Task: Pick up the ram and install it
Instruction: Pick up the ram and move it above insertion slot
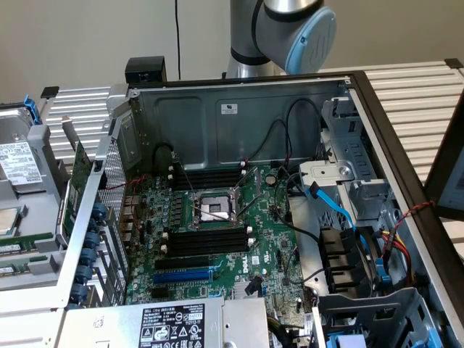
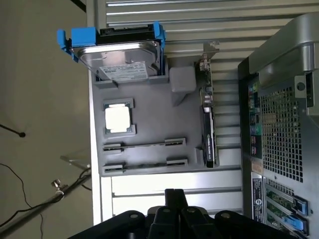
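Observation:
Two ram sticks stand on edge in holders on a grey parts tray (image 2: 149, 119). One ram stick (image 2: 144, 145) lies closer to the loose processor, the other ram stick (image 2: 144, 165) closer to the tray's edge. In the exterior view the same ram sticks (image 1: 22, 249) show green at the far left. My gripper (image 2: 174, 193) is shut with nothing in it, over the slatted table just beyond the tray edge nearest the sticks. The open computer case (image 1: 239, 123) holds the motherboard with black memory slots (image 1: 206, 239) beside the processor socket (image 1: 215, 209).
A hard drive in a blue caddy (image 2: 117, 55), a loose processor (image 2: 118, 119) and an upright expansion card (image 2: 208, 134) share the tray. The case's rear panel (image 2: 279, 124) rises beside the tray. Cables (image 1: 341, 210) and a blue slot (image 1: 181, 276) lie inside the case. The arm (image 1: 290, 29) stands behind.

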Controlling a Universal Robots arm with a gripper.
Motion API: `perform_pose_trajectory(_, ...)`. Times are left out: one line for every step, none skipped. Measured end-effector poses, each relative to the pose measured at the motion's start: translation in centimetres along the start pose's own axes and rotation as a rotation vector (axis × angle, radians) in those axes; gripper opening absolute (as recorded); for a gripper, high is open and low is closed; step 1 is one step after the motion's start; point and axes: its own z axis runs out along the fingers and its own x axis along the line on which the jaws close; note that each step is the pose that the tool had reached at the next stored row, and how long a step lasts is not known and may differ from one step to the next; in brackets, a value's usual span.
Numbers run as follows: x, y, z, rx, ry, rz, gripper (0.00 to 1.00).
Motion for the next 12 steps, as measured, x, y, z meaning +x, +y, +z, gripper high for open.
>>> perform_pose_trajectory(0.05, 0.0, 0.09, -0.0007, 0.0009, -0.014, 0.1)
perform_pose_trajectory(0.08, -0.01, 0.2, -0.0015, 0.0018, -0.029, 0.1)
perform_pose_trajectory(0.12, -0.02, 0.29, -0.0017, 0.0026, -0.044, 0.1)
perform_pose_trajectory(0.15, -0.03, 0.4, -0.0017, 0.0036, -0.061, 0.1)
perform_pose_trajectory(0.18, -0.03, 0.5, -0.0018, 0.0045, -0.079, 0.1)
perform_pose_trajectory(0.2, -0.04, 0.57, -0.0018, 0.0055, -0.096, 0.1)
perform_pose_trajectory(0.2, -0.04, 0.61, -0.0018, 0.0067, -0.116, 0.1)
perform_pose_trajectory(0.21, -0.03, 0.63, -0.0018, 0.0077, -0.134, 0.1)
perform_pose_trajectory(0.21, -0.04, 0.64, -0.0018, 0.0087, -0.152, 0.1)
perform_pose_trajectory(0.21, -0.04, 0.65, -0.0018, 0.0096, -0.17, 0.1)
perform_pose_trajectory(0.21, -0.04, 0.66, -0.0019, 0.0104, -0.188, 0.1)
perform_pose_trajectory(0.21, -0.04, 0.66, -0.002, 0.0112, -0.206, 0.1)
